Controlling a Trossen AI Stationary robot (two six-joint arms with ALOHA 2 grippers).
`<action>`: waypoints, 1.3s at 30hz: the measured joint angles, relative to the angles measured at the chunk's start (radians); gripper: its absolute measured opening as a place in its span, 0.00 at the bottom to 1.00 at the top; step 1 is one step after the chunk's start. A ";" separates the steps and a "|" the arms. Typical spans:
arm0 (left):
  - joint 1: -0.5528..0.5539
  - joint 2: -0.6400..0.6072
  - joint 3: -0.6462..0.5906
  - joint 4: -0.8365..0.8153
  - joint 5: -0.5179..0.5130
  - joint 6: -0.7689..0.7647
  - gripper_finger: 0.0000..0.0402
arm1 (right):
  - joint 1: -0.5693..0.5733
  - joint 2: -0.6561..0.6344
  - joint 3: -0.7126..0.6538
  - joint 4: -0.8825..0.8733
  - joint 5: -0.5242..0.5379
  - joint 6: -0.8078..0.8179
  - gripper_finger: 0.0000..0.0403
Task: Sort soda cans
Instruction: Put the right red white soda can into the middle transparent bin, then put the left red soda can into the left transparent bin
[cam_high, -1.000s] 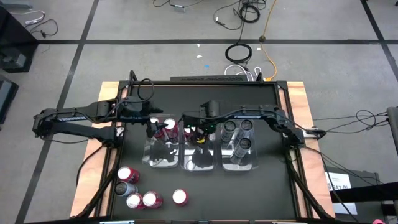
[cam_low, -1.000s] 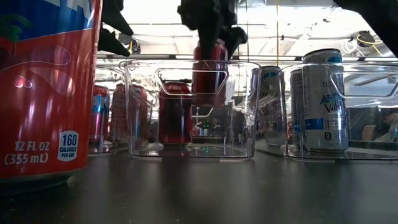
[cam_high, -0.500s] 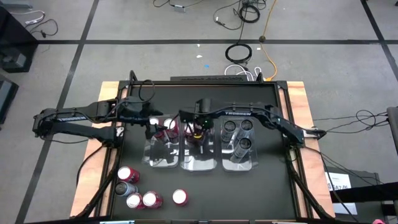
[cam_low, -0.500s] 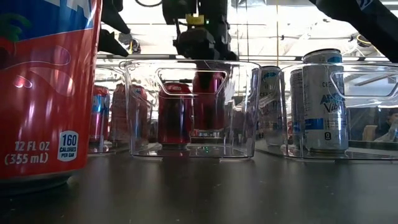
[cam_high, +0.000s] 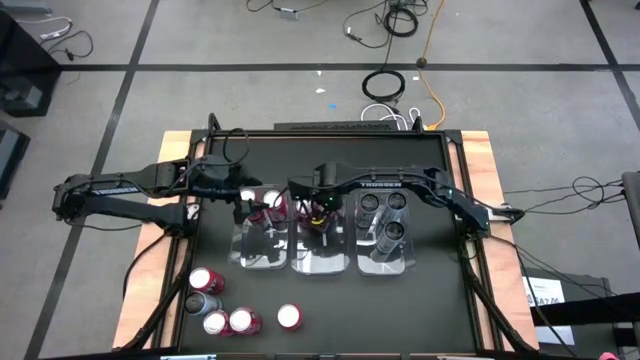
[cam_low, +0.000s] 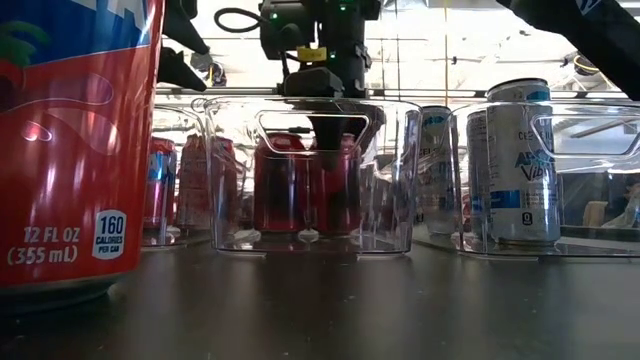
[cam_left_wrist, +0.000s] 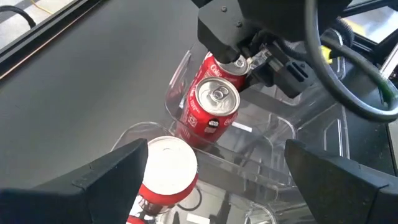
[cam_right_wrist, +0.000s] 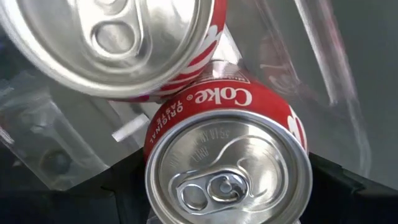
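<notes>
So the right gripper (cam_low: 330, 140) is down inside the middle clear bin (cam_low: 400, 180), letting go of a red can (cam_right_wrist: 227, 165) that sits upright on the bin floor, right beside another red can (cam_low: 278, 185) already in there. The wrist cam on that arm looks straight down on the just-placed can's silver top, and you can read "Coke" and "ORIGINAL TASTE" on the red side, upside down. A second silver top fills the corner of that same view, touching or almost touching it.

The left gripper (cam_high: 243, 197) hovers over the far end of the left bin (cam_high: 240, 250) with its fingers spread wide, holding nothing. Its camera shows a red can (cam_left_wrist: 165, 171) with a pale top just under it.

The right bin (cam_high: 385, 262) has three dark grey/silver cans (cam_high: 388, 232). From table level the nearest one (cam_low: 520, 165) has blue lettering, something like "AV" or "VA", can't make out the whole word.

Five loose cans (cam_high: 205, 280) stand in a cluster near the front left of the table (cam_high: 420, 310). One huge red can (cam_low: 75, 140) is right up against the low cam, reading "12 FL OZ (355 mL)" and "160 CALORIES PER CAN".
</notes>
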 joint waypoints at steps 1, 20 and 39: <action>0.000 0.000 0.000 0.000 0.000 0.000 0.96 | 0.000 0.000 -0.003 -0.003 0.001 0.002 0.71; 0.000 0.000 0.000 0.001 0.000 0.004 0.96 | 0.003 0.005 -0.007 -0.042 0.003 0.055 0.87; 0.000 0.000 0.000 0.002 0.000 0.005 0.96 | 0.029 -0.183 -0.004 -0.065 0.006 0.219 0.87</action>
